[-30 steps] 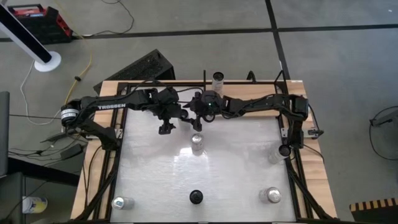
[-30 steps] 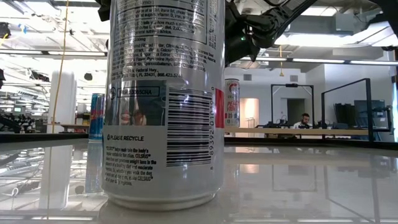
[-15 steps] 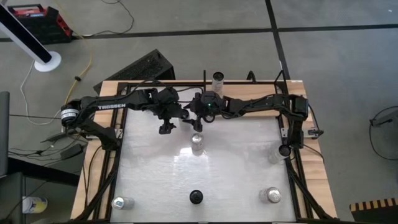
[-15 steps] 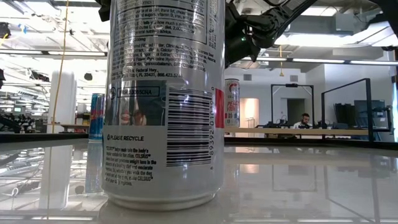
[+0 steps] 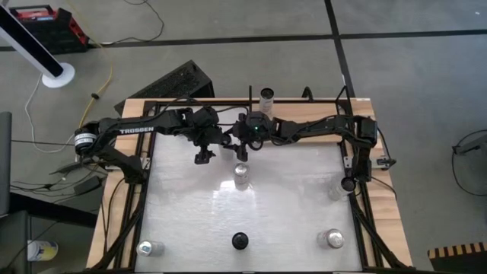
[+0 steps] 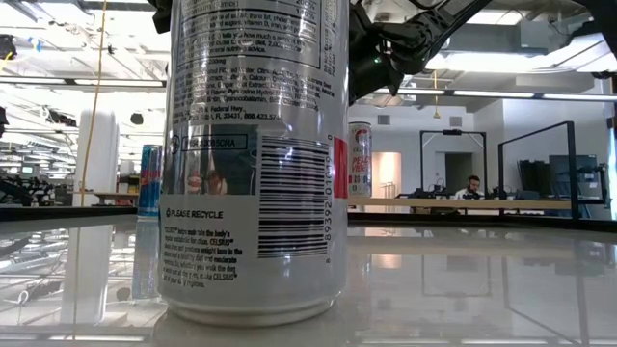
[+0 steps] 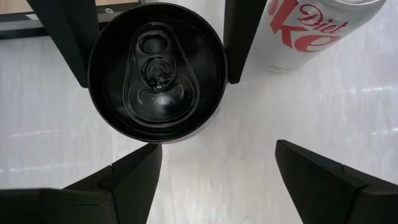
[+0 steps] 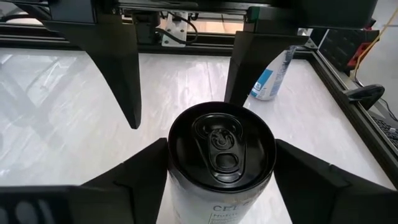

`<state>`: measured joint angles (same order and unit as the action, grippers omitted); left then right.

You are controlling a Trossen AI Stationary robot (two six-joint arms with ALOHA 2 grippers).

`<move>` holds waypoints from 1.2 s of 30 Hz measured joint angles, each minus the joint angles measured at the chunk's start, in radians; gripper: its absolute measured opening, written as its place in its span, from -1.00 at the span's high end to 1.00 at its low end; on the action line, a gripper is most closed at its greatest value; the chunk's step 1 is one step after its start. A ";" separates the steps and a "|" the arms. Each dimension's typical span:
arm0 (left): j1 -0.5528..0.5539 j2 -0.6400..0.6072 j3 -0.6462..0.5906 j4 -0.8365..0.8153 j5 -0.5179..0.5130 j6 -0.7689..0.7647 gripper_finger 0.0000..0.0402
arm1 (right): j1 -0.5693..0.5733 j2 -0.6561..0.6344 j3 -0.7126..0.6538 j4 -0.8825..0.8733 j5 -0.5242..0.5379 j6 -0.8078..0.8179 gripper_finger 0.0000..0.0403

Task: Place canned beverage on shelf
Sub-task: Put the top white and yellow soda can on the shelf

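Note:
A black-topped can (image 8: pixel 221 149) stands upright between the fingers of my right gripper (image 8: pixel 221 158), which is shut on it over the far middle of the white tabletop (image 5: pixel 242 156). My left gripper (image 7: pixel 217 146) hangs open just to the can's left (image 5: pixel 202 157), its fingers (image 8: pixel 121 68) beyond the can, with nothing between them. A Diet Coke can (image 7: pixel 298 31) stands on its base on the tabletop close by (image 5: pixel 242 176). Light wood edged by black rods (image 5: pixel 304 106), the shelf as far as I can tell, lies along the far edge, and a can (image 5: pixel 266 95) stands there. My right gripper pinches the black-topped can by its two opposite side walls (image 8: pixel 180 190), just under the top rim, one finger (image 8: pixel 311 180) on each side. The fingers come from the table's right side, slanting a little down. The can stays upright. Whether its base is on the table is hidden.
A tall silver can (image 6: pixel 255 164) with a black top (image 5: pixel 240 240) stands at the near edge, right in front of the low camera. More cans stand at the near left (image 5: pixel 150 247), near right (image 5: pixel 331 239) and right side (image 5: pixel 337 189). Black frame rails (image 5: pixel 358 198) border the tabletop.

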<state>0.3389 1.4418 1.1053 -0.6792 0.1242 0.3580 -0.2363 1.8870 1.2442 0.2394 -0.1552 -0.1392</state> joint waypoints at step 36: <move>0.012 -0.358 -0.160 0.183 0.063 -0.092 -0.48 | 0.004 -0.656 -0.001 -0.539 0.012 -0.085 -0.37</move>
<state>0.3509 1.0839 0.9457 -0.4964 0.1870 0.2660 -0.2325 1.2312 1.2430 -0.2994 -0.1436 -0.2242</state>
